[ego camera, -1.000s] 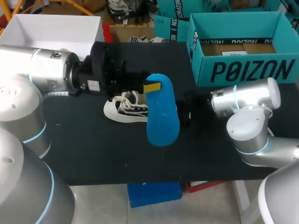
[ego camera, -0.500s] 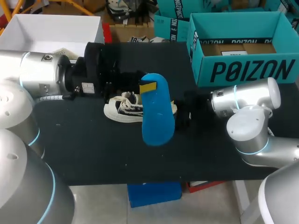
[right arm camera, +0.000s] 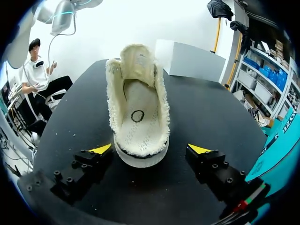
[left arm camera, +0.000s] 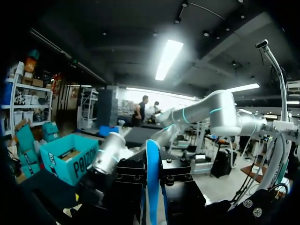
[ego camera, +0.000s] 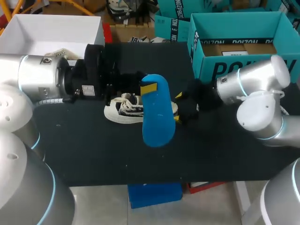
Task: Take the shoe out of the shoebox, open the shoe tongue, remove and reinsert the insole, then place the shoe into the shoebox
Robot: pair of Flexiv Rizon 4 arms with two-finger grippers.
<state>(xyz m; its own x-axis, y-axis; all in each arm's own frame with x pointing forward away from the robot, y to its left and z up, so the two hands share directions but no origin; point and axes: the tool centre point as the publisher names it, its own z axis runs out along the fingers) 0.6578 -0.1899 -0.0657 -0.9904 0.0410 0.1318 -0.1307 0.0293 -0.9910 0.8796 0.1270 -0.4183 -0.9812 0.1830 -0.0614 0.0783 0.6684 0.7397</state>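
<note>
A white low shoe (ego camera: 123,110) with black trim lies on the black table (ego camera: 93,154), its heel towards my right arm. My left gripper (ego camera: 149,87) is shut on the top end of a blue insole (ego camera: 158,117), which hangs in front of the shoe. In the left wrist view the insole (left arm camera: 152,178) stands edge-on between the black fingers (left arm camera: 180,187). My right gripper (ego camera: 178,108) is open just behind the heel. In its wrist view the shoe (right arm camera: 138,110) shows its bare inside, and the heel sits ahead of the gripper (right arm camera: 150,150), clear of both yellow tips.
The teal shoebox (ego camera: 262,70) stands open at the back right of the table, also seen in the left wrist view (left arm camera: 65,157). A white box (ego camera: 28,28) stands at the back left, beyond the shoe's toe in the right wrist view (right arm camera: 197,61).
My left arm carried the insole a little to the left. My right arm rose and its fingers spread slightly wider behind the heel.
</note>
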